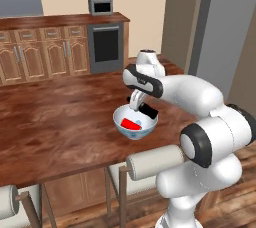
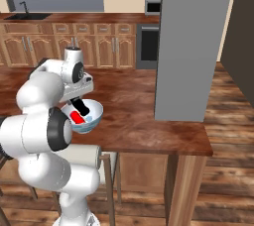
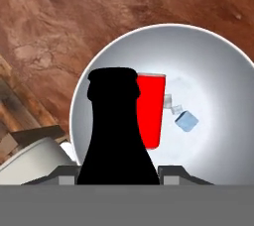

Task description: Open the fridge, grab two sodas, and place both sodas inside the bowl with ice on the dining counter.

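Black bottle (image 3: 116, 131) in hand (image 3: 119, 173), above bowl (image 3: 218, 71) rim.

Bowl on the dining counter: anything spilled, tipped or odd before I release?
Nothing spilled. The small red can lies on its side in the round white bowl beside an ice cube. The black cola bottle, between the gripper fingers, leans over the bowl.

Even, bright rendered light, soft sheen on the dining counter (image 1: 60, 122), no hard shadows, slightly coarse edges.
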Robot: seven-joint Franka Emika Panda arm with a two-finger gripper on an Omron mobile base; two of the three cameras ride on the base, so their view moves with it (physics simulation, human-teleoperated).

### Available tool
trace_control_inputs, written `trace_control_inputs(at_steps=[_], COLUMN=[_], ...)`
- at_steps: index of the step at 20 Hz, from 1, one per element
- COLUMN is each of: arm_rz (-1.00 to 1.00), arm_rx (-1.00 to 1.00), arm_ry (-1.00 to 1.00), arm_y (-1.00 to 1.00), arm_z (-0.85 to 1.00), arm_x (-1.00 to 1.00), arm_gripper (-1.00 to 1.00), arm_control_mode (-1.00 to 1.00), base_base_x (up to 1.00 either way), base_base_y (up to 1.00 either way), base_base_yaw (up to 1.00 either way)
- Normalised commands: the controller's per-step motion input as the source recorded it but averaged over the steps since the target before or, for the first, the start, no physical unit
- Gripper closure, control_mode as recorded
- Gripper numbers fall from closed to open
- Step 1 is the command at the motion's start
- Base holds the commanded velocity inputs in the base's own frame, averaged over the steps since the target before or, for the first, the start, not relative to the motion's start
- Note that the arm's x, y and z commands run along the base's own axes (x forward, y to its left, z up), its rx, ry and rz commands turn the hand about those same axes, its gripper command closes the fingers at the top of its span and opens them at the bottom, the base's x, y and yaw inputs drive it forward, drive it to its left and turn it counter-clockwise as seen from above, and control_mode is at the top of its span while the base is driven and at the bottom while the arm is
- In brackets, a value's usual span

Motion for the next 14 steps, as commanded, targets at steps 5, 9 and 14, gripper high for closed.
trace_control_inputs(at_steps=[5,9,14], arm_rz=[0.00,0.00,0.00], arm_rx=[-0.02,-0.02,-0.04], arm_ry=[0.00,0.00,0.00], arm_y=[0.00,0.00,0.02], arm_z=[-0.22,-0.20,-0.18], arm_x=[0.00,0.00,0.05], arm_gripper=[1.00,1.00,1.00], arm_control_mode=[-1.00,-1.00,-1.00], base_base_x=[0.00,0.00,0.00], base_base_y=[0.00,0.00,0.00], base_base_yaw=[0.00,0.00,0.00])
